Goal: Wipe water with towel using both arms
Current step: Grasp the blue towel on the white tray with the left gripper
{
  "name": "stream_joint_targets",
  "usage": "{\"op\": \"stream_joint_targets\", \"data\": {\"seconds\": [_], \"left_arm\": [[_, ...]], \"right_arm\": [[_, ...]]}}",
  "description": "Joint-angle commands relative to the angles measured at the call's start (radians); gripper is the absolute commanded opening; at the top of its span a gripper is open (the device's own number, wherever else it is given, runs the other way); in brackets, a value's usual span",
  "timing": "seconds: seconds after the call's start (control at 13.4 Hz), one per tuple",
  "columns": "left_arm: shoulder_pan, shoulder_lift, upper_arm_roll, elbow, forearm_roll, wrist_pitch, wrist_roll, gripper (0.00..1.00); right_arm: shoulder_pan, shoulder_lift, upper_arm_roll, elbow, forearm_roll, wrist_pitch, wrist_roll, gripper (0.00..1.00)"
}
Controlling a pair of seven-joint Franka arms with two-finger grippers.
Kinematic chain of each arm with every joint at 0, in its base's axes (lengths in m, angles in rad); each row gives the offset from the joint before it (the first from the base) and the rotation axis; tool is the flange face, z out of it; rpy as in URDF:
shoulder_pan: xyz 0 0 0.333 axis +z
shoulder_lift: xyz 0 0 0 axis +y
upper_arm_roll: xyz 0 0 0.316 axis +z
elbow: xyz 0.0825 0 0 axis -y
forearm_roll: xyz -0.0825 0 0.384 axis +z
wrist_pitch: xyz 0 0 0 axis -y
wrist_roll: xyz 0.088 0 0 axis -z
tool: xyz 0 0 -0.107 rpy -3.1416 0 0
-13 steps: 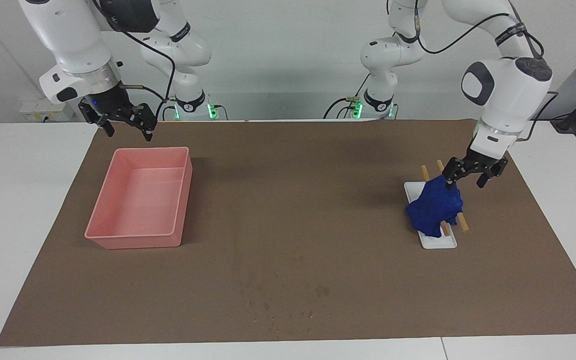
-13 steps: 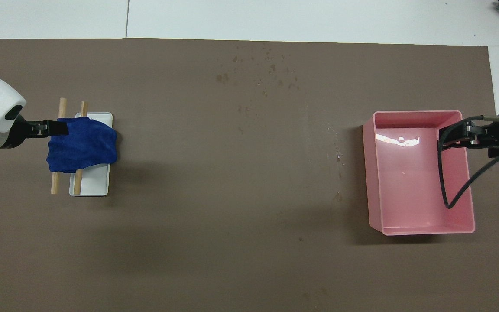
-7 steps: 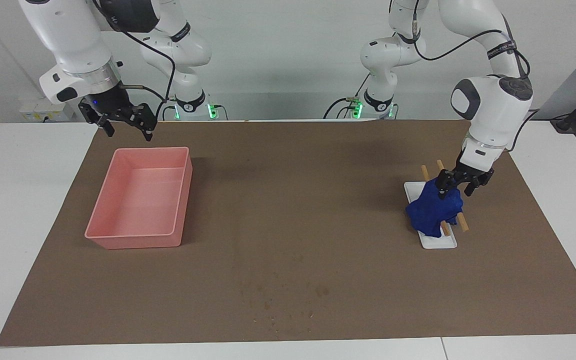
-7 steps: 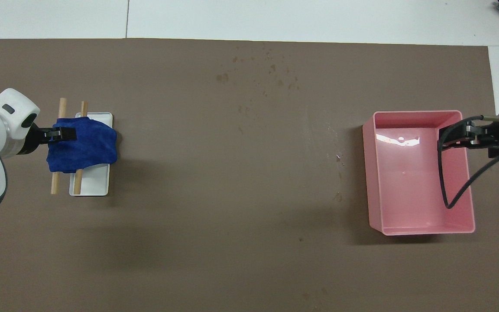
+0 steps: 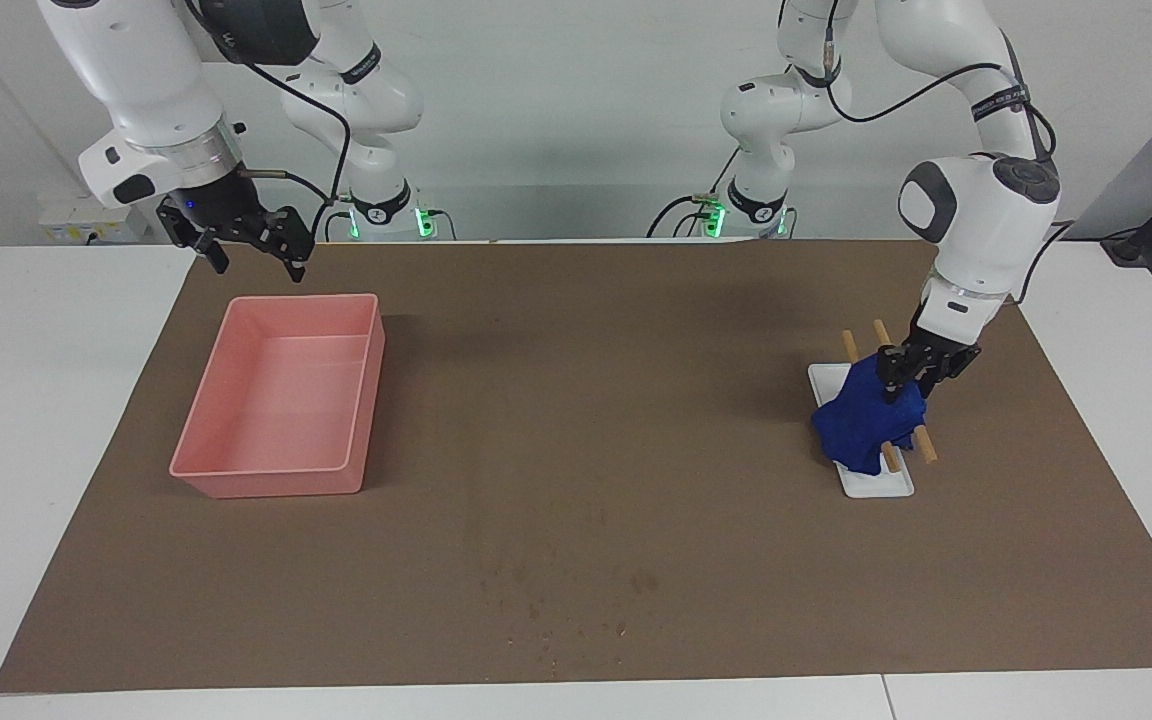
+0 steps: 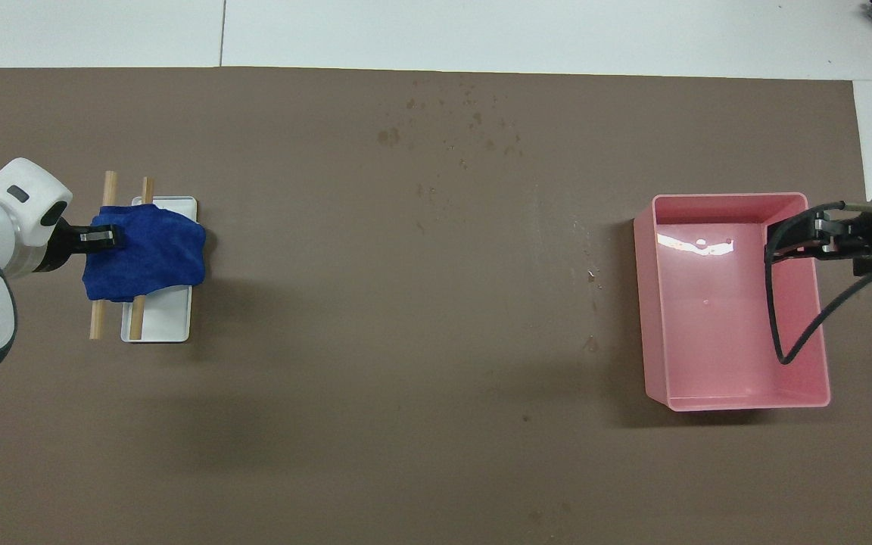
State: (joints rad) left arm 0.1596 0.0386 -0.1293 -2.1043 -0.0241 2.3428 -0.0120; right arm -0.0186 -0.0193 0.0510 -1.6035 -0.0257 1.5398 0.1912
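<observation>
Closing on the towel where it drapes over the wooden sticks on the white tray, the left gripper must next lift it toward the water drops; the right gripper waits open-fingered over the pink bin

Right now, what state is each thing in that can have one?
towel: draped over the wooden sticks on the white tray, left gripper closing on its edge.
pink bin: empty, upright.
right gripper: open, over the pink bin's rim, waiting.
</observation>
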Motion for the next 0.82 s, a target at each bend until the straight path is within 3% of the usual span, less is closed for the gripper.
{"op": "stream_joint_targets", "data": {"seconds": [0.0,0.45,0.6,0.75], "left_arm": [[0.005,-0.019,-0.003,-0.023,0.007,0.017,-0.013,0.33],[0.008,-0.017,-0.003,-0.016,0.009,0.018,-0.011,0.33],[0.008,-0.016,-0.003,-0.010,0.027,0.020,-0.010,0.51],[0.008,-0.013,-0.003,-0.010,0.027,0.023,-0.010,0.56]], "right_arm": [[-0.017,-0.005,0.007,-0.003,0.018,-0.007,-0.021,1.00],[-0.015,-0.005,0.007,-0.004,0.020,-0.009,-0.021,1.00],[-0.017,-0.005,0.007,-0.003,0.020,-0.009,-0.021,1.00],[-0.017,-0.005,0.007,-0.003,0.020,-0.007,-0.021,1.00]]}}
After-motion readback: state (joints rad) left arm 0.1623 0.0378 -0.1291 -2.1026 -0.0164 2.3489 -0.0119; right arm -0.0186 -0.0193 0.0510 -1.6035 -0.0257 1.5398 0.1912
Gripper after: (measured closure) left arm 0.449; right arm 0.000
